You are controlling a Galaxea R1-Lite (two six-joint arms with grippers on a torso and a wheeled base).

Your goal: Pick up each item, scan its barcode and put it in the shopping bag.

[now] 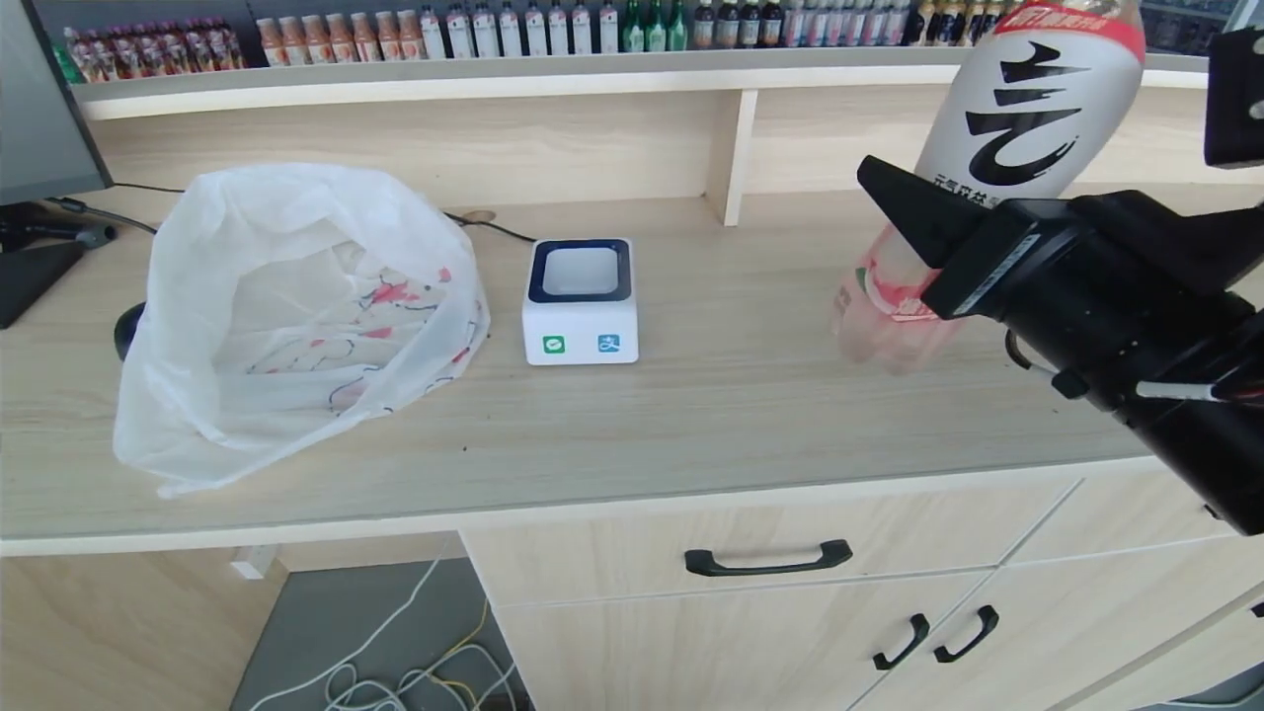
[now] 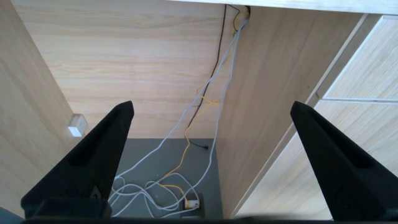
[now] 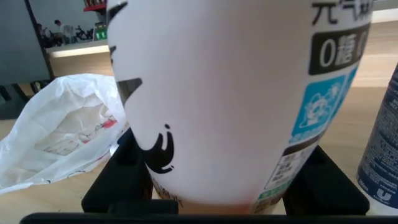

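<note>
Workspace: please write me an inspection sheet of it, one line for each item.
Surface: wooden counter, a few dark specks.
Job's things: bottle tilted in the right gripper, at the right; scanner in the middle, window up; shopping bag open, at the left.
Clutter: dark blue tube beside the held bottle; dark round thing behind the bag.
Grippers: right shut on the bottle; left gripper open, low under the counter, holding nothing.
Cables: black cable on the counter behind the bag; loose cables on the floor.
Surroundings: shelf of bottles behind; drawers below; monitor far left.
</note>
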